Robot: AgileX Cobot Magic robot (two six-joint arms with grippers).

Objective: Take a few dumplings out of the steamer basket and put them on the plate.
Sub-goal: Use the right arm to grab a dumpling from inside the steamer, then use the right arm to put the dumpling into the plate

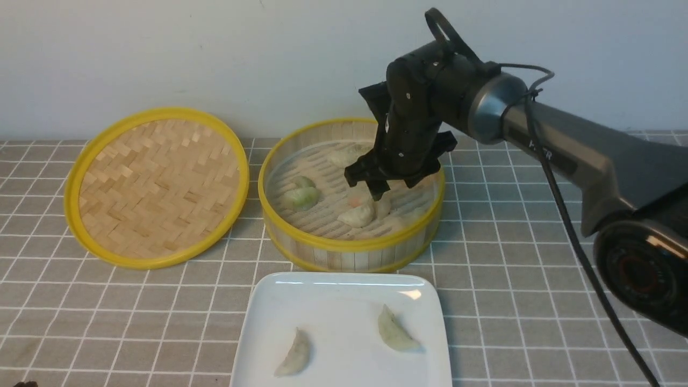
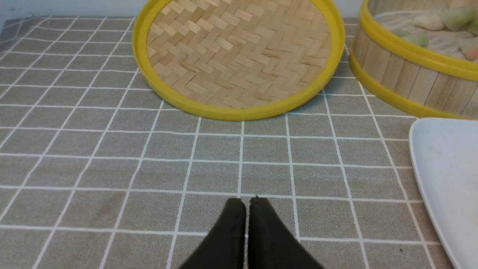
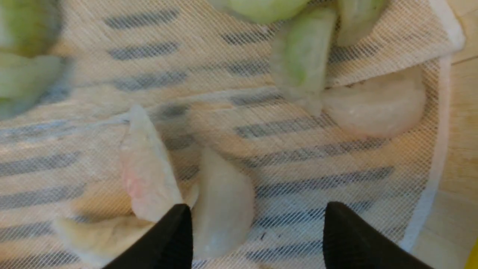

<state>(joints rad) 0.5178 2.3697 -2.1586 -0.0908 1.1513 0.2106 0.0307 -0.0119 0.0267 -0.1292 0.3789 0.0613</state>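
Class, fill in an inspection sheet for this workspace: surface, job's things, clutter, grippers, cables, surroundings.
Surface: grey tablecloth with white grid.
Job's things: steamer basket holds several dumplings; plate holds two, lying apart.
Clutter: woven lid on the basket's left.
Grippers: right gripper open, down in the basket over a pale dumpling; left gripper shut, above bare cloth.
Cables: black cable along the right arm.
Surroundings: plain pale wall behind.

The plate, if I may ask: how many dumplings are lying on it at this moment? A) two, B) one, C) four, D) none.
A: the front view shows the plate holding one dumpling on its left half and another dumpling on its right half, and no more.
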